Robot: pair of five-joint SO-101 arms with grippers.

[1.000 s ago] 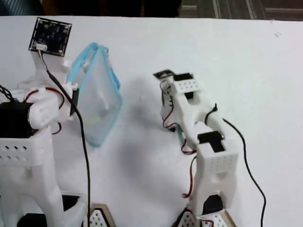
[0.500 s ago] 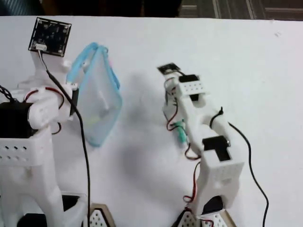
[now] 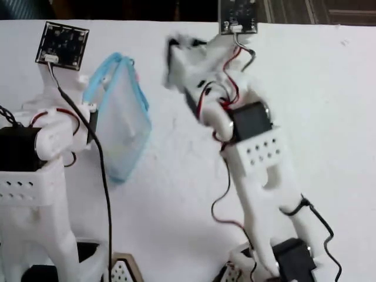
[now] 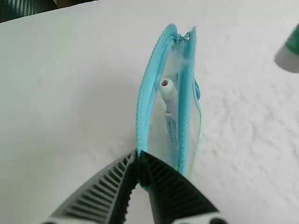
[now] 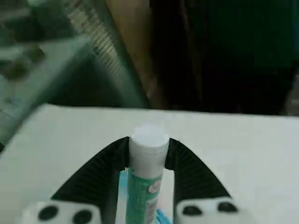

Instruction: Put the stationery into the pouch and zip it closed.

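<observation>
- Right arm (image 3: 252,158) has swung up off the white table (image 3: 317,82) and is now raised near the pouch (image 3: 120,126).
- The pouch stands unzipped, with the left gripper (image 4: 138,161) clenched on its blue edge.
- Right gripper (image 5: 148,145) grasps a green-and-white tube (image 5: 145,186).
- White pen (image 4: 167,91) sits inside the pouch.

Overhead and close left wrist views share pouch (image 3: 123,126) (image 4: 187,107).
</observation>
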